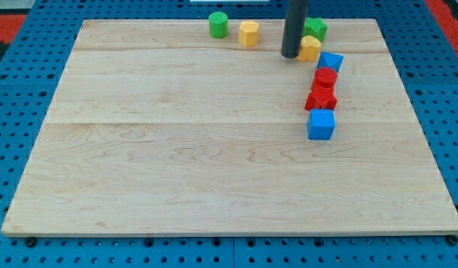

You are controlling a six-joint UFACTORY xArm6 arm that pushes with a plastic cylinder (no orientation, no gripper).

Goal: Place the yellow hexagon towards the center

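Note:
The yellow hexagon [249, 33] sits near the view's top edge of the wooden board [176, 149], just right of a green cylinder [218, 24]. My tip [290, 54] is to the hexagon's right, about a block's width away, touching or nearly touching a second yellow block [311, 49] on its left side. A green block [316, 29] lies behind that yellow block.
A column of blocks runs down from the tip's right: a blue block [331, 62], a red block [325, 78], a red star-like block [321, 98] and a blue cube [321, 124]. A blue pegboard [20, 238] surrounds the board.

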